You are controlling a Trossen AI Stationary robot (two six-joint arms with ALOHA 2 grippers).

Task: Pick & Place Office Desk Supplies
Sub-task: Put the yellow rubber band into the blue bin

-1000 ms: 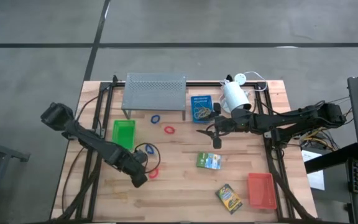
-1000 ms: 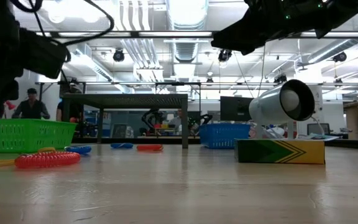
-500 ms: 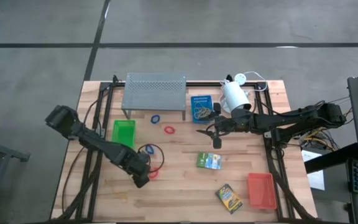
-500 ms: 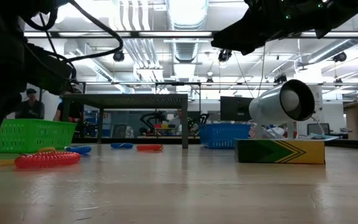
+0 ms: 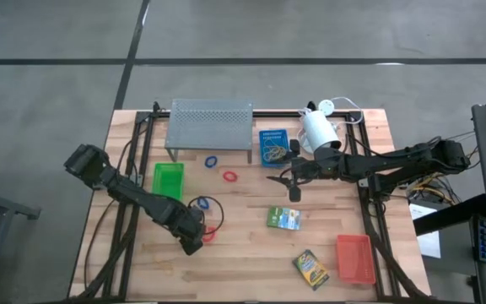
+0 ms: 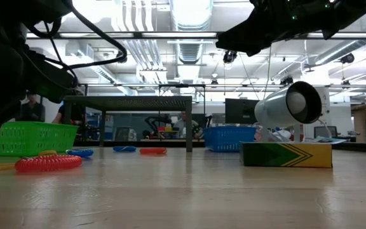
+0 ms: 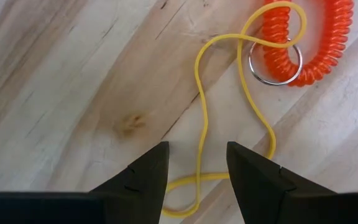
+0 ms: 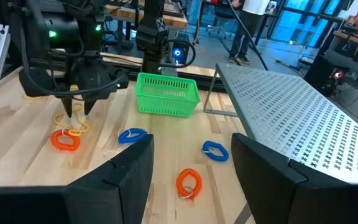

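Since the earlier frame the left arm's rear section has shifted slightly, while its gripper stays over the same spot; the right arm has not moved. High view: the left gripper [image 5: 192, 242] hangs over the near-left part of the table [image 5: 251, 270], with an orange coil loop [image 5: 208, 235] just beside its tip and the green tray [image 5: 168, 180] farther out from it. The right gripper [image 5: 292, 179] hovers with fingers spread, the blue tray [image 5: 272, 146] just beyond it, a red loop [image 5: 229, 176] and a blue loop [image 5: 211, 160] off to one side, a printed card box [image 5: 283, 219] nearer the front edge; a second card box [image 5: 310, 268] and the red-orange tray [image 5: 355, 258] lie well apart from it. The white lamp [image 5: 318, 128] and grey perforated shelf [image 5: 209, 124] stand at the back. Low view: the orange coil loop [image 6: 47, 163] rests on the wood before the green tray [image 6: 27, 138]; the card box [image 6: 287, 154] sits below the lamp [image 6: 290, 105]. Left wrist view: the fingers [image 7: 143, 175] stand parted, gripping nothing, directly above a thin yellow rubber band [image 7: 205, 121] whose far loop overlaps the coil's metal ring [image 7: 275, 61]. Right wrist view: the spread fingers [image 8: 120, 176] frame the loops on the table, with the left gripper [image 8: 78, 109] pointing down onto the band.
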